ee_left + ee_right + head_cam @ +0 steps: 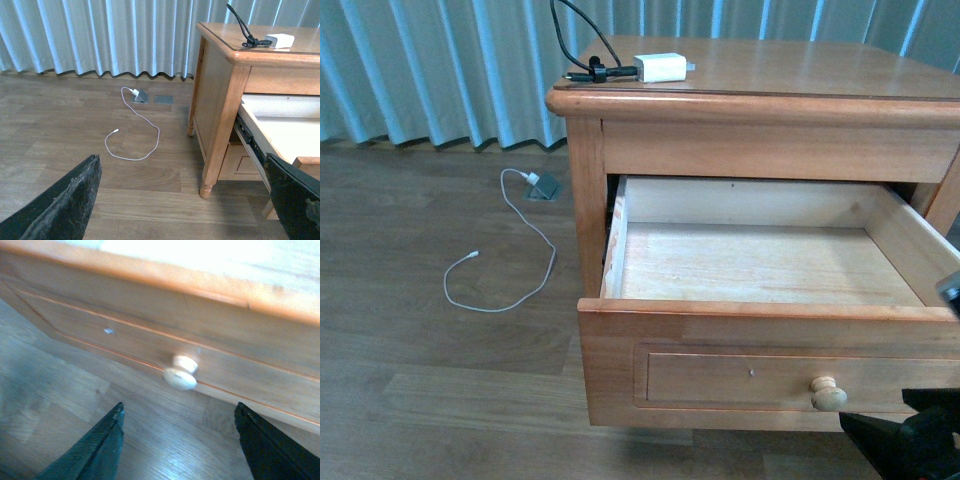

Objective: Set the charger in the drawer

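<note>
White cable (500, 268): lying looped on the floor, well left of nightstand (586, 200).
Left gripper (182, 162): hanging left of nightstand, jaws spreading wide, gripping nothing.
Charger (660, 67): sitting on nightstand top near its front left corner, black lead bundled at its left end.
Drawer (760, 320): standing pulled out of nightstand, interior open from above.
Right gripper (180, 407): hovering before knob (181, 372), jaws wide, not touching it.

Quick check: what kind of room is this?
Likely a bedroom or mock-up: wooden nightstand with its drawer open, pleated curtains down to a wood-look floor, charger on the nightstand top.
</note>
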You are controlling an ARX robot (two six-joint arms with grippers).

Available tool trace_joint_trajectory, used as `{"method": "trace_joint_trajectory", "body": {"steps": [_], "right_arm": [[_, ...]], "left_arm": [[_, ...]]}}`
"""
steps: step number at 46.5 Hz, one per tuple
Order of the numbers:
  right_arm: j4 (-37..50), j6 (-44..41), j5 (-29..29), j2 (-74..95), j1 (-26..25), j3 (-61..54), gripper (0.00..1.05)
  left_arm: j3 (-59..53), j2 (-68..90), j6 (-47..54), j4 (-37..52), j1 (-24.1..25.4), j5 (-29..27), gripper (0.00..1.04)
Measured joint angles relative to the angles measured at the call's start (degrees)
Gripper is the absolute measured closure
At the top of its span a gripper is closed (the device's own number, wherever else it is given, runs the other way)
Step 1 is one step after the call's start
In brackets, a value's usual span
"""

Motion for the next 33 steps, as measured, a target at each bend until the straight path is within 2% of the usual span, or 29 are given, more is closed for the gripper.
{"method": "trace_joint_trajectory", "body": {"steps": [8,10,21,28,31,33], "right_arm": [[-13.66,1.99,-5.25,-22.67,-3.80,0.28,0.09],[-16.02,2.29,-5.97,-26.64,-4.87,0.46,0.06],[-31.58,1.84,-17.14,-50.05,-15.67,0.68,0.08],[-38.88,1.49,-27.28,-60.50,-26.73,-0.72,0.08],[-40.87,1.95,-31.98,-64.87,-33.11,-2.78,0.08],[-41.20,2.08,-32.13,-66.71,-36.46,-3.91,0.08]], "left_arm": [[0.00,0.00,0.00,0.00,0.00,-0.02,0.06],[0.00,0.00,0.00,0.00,0.00,0.00,0.06],[0.00,0.00,0.00,0.00,0.00,0.00,0.06],[0.00,0.00,0.00,0.00,0.00,-0.02,0.06],[0.00,0.00,0.00,0.00,0.00,0.00,0.06],[0.00,0.00,0.00,0.00,0.00,-0.02,0.06]]}}
